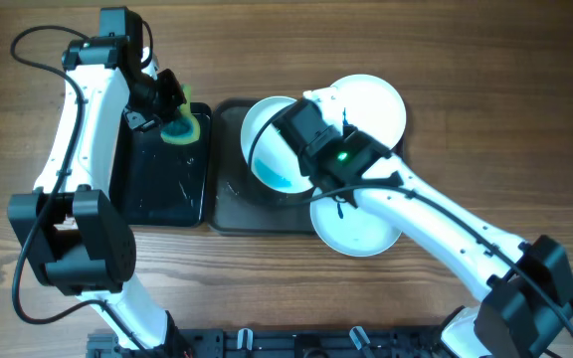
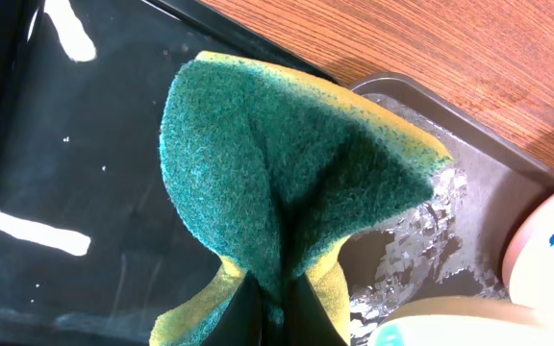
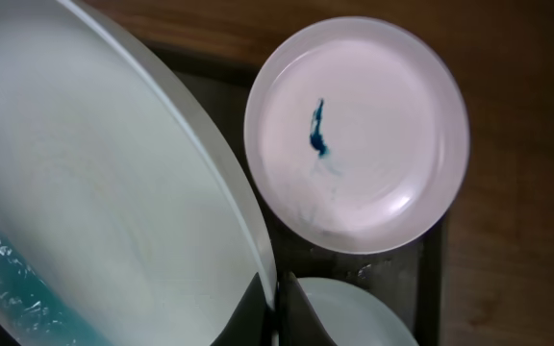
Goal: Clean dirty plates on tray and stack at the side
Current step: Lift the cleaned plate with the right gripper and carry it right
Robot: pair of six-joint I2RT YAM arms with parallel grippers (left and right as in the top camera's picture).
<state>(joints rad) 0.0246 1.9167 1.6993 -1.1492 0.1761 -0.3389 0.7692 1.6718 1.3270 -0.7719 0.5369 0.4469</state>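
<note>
My right gripper is shut on the rim of a white plate and holds it tilted over the left part of the dark grey tray. Blue liquid pools at the held plate's low edge. My right fingers pinch its rim. A second plate with a blue smear lies at the tray's far right. A third plate lies at the near right. My left gripper is shut on a folded green and yellow sponge.
A smaller glossy black tray lies left of the grey tray, with the sponge over its far right corner. The grey tray's floor is wet with droplets. Bare wooden table surrounds both trays.
</note>
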